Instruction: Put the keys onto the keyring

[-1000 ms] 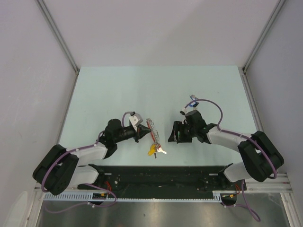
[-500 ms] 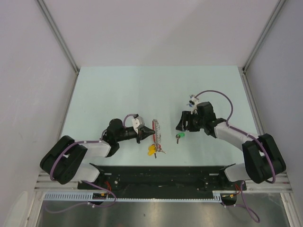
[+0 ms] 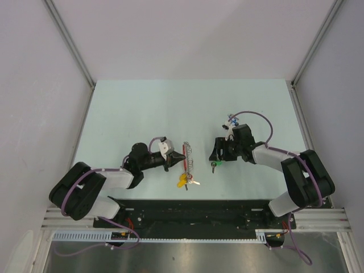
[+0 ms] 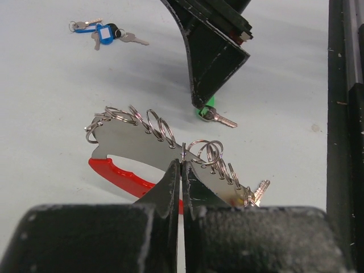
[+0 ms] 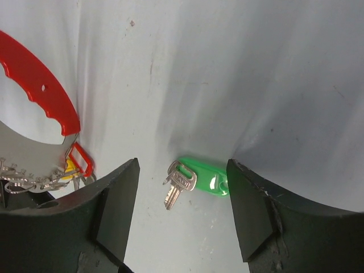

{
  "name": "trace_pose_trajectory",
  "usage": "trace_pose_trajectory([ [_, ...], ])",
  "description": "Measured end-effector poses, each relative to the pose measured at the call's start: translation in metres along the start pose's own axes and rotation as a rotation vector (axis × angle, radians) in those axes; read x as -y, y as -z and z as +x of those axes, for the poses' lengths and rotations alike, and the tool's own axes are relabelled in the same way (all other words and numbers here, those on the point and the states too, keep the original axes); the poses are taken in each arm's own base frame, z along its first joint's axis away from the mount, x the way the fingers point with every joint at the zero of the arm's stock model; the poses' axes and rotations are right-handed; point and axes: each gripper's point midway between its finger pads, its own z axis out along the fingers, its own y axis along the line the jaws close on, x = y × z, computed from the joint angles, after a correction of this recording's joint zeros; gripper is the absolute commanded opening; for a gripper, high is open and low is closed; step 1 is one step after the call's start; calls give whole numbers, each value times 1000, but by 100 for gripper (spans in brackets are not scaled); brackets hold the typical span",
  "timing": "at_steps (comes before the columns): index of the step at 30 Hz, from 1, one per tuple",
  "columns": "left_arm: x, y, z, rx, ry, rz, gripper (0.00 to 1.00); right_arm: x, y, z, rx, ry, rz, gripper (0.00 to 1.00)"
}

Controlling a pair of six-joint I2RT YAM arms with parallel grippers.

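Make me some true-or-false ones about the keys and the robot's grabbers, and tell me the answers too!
1. The green key lies on the table between the open fingers of the right gripper. True.
2. The left gripper is open and holds nothing. False: it is shut on the keyring.
3. The blue key hangs on the keyring. False: it lies on the table, apart from the keyring.
4. The keyring has a curved red loop. True.
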Motion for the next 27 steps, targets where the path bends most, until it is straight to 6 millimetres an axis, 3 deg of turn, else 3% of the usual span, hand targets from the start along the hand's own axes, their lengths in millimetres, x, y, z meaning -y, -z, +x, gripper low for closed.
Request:
trace_pose_trajectory([
  [18, -7, 2, 1, -10, -2, -39, 0, -52, 8, 60, -141, 53, -58, 65],
  [23, -7, 2, -1, -7, -5, -42, 0, -55, 15, 47, -75, 92, -40, 60],
  [26, -7, 2, 0, -9, -3, -43, 0, -51, 21, 32, -2, 122, 6, 50],
  [27, -7, 2, 0, -10, -2, -43, 0, -48, 22, 28, 21, 128, 29, 42],
])
